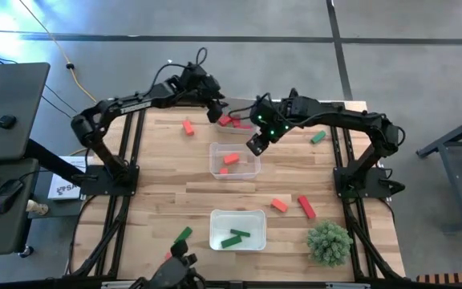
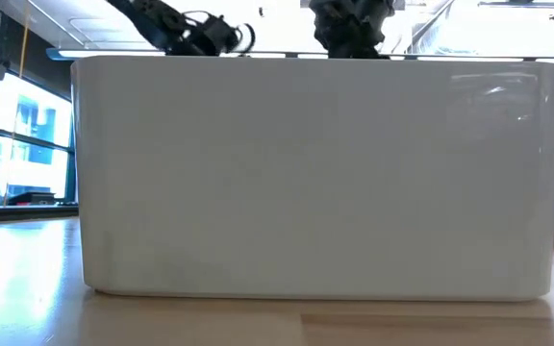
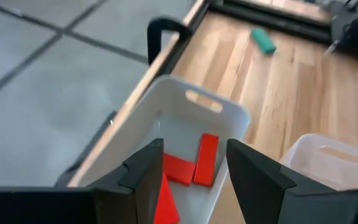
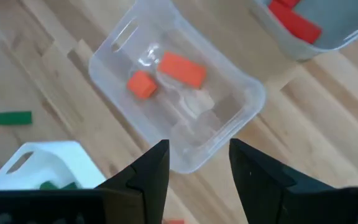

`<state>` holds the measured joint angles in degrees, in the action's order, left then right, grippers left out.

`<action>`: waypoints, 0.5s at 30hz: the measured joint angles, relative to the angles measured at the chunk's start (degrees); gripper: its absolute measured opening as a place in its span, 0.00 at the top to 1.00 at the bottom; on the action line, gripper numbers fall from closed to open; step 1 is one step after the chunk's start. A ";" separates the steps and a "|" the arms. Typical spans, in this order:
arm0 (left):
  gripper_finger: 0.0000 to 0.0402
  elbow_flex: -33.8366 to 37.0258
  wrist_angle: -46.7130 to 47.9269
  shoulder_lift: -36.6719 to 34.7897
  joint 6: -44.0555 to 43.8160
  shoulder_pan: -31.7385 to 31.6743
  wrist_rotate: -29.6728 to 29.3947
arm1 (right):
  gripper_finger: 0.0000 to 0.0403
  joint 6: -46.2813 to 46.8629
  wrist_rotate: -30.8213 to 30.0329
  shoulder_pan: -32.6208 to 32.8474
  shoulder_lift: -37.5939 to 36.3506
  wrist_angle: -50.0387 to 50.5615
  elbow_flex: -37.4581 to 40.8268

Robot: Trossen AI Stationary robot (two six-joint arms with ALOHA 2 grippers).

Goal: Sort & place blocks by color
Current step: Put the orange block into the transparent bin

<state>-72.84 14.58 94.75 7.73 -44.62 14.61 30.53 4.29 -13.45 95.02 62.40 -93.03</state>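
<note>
The middle clear tray (image 1: 235, 160) sits at the centre of the tabletop (image 1: 167, 193) and holds two orange-red blocks (image 4: 182, 68). The right pincer (image 4: 194, 165) hovers just above this tray, fingers parted and empty. Beyond the tray, at the far edge, a white tray (image 3: 173, 118) holds crimson-pink blocks (image 3: 205, 158); the left pincer (image 3: 191, 180) hangs over it, released, with one more red block (image 3: 165, 199) seen by its finger. On the near side of the middle tray, another tray (image 1: 237, 229) holds green blocks (image 1: 235, 238). Loose blocks lie around: one red (image 1: 188, 127) to its far left, one green (image 1: 318, 137) to its far right, two (image 1: 293, 205) to its near right beside a bushy plant (image 1: 329, 242).
</note>
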 joint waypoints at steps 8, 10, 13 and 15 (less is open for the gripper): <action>0.59 0.00 7.82 -7.13 2.18 0.15 0.20 | 0.53 4.99 -0.03 5.59 0.00 5.51 0.12; 0.59 0.00 10.21 -8.52 3.46 0.22 0.21 | 0.53 5.54 0.24 7.28 0.00 6.04 0.84; 0.59 0.00 13.30 -9.99 3.48 0.66 0.22 | 0.53 6.65 0.33 9.92 0.02 5.98 2.72; 0.59 0.00 15.34 -10.93 3.80 1.08 0.22 | 0.53 8.31 0.48 11.75 0.02 5.98 4.36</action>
<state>-72.84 29.92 83.82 11.53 -43.54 14.83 38.84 4.78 -1.70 95.04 68.38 -88.67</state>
